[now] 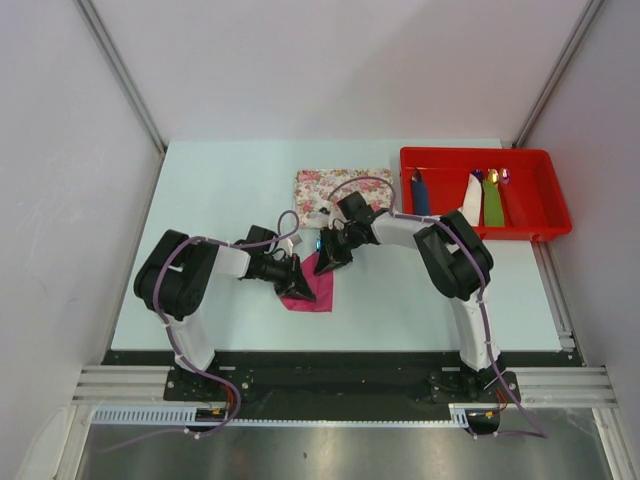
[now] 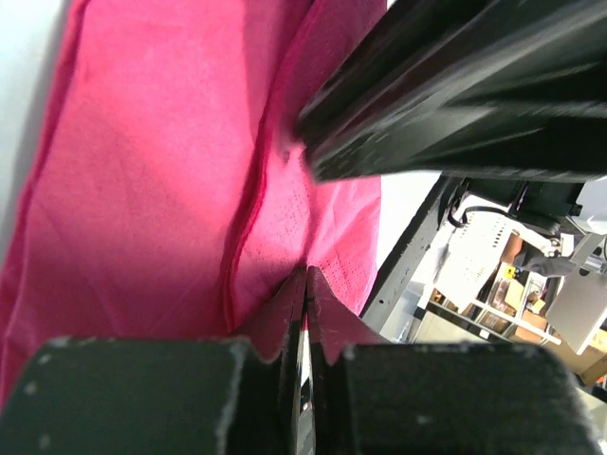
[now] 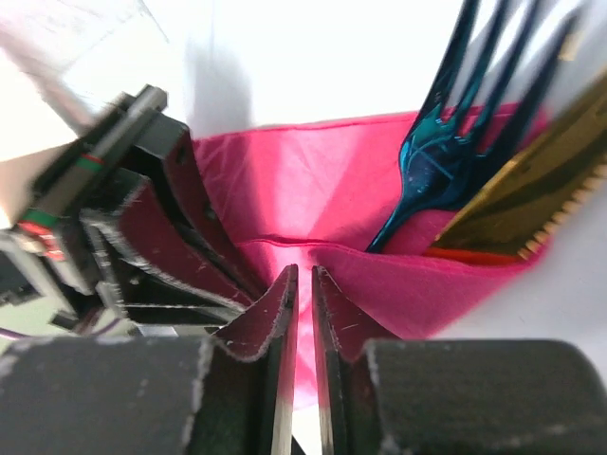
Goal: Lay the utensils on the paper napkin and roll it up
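The magenta paper napkin (image 1: 318, 292) lies folded on the table in front of the floral tray, and both grippers meet on it. My left gripper (image 1: 296, 279) is shut on a napkin fold (image 2: 142, 190), its tips (image 2: 306, 275) pinching the paper. My right gripper (image 1: 328, 262) is shut on the napkin (image 3: 313, 190) from the other side, with pink paper between its tips (image 3: 303, 273). The teal fork (image 3: 446, 142) and gold knife (image 3: 522, 199) stick out of the fold, tines and blade tip showing past the napkin's edge. The utensils are mostly hidden in the top view.
The floral tray (image 1: 330, 185) lies just behind the grippers. A red bin (image 1: 545, 228) at the back right holds blue (image 1: 420, 192), white (image 1: 471, 200) and green (image 1: 493, 200) rolled bundles. The right gripper's body (image 2: 455, 85) fills the upper right of the left wrist view.
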Robot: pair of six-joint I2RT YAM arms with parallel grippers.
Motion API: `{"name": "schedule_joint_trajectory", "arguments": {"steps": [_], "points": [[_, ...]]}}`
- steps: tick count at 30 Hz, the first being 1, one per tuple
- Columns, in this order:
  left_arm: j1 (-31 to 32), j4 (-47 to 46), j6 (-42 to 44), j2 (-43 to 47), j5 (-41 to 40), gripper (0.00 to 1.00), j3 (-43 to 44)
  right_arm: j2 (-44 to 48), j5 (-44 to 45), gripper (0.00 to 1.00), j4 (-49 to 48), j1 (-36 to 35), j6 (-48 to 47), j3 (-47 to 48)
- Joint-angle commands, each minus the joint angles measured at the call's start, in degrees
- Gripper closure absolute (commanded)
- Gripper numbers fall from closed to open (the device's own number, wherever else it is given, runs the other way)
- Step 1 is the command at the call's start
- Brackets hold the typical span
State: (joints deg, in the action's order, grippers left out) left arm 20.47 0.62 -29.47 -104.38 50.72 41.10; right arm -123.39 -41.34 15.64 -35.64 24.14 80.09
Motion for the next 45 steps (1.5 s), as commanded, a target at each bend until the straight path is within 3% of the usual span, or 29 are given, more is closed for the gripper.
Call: {"name": "schedule_joint_trajectory", "arguments": {"steps": [1, 24, 27, 30, 31, 34, 38, 45], "points": [[0.2, 3.0, 3.1, -2.2, -8.1, 0.93, -0.3, 6.5, 3.8, 0.86, -2.1, 1.0, 2.3, 2.0], [0.3, 2.3, 2.8, -2.8, -6.9, 0.9, 0.8, -1.0, 15.1, 0.95, 5.2, -3.2, -7.2, 2.0], [-0.8, 0.0, 2.7, 2.4, -4.5, 0.79, 0.1, -1.9, 16.1, 0.98, 5.5, -3.2, -8.4, 1.7], [-3.7, -0.3, 4.1, 10.1, -2.6, 0.56, -1.4, -1.9, 16.4, 0.98, 5.5, -3.1, -9.3, 1.0], [-6.0, 1.7, 5.6, 11.6, -2.6, 0.47, -1.2, -1.9, 16.4, 0.98, 5.4, -3.1, -9.3, 0.9], [-11.6, 11.8, 12.1, 15.3, -3.7, 0.35, 0.5, -1.8, 16.3, 0.98, 5.2, -3.1, -9.6, 0.5], [-16.0, 26.1, 20.1, 15.0, -8.8, 0.32, 3.2, -2.0, 16.2, 0.98, 4.9, -3.2, -9.8, 0.2], [-17.9, 27.7, 20.2, 7.8, -11.6, 0.32, 4.7, -2.4, 16.3, 0.98, 4.1, -3.3, -9.4, 0.1]]}}
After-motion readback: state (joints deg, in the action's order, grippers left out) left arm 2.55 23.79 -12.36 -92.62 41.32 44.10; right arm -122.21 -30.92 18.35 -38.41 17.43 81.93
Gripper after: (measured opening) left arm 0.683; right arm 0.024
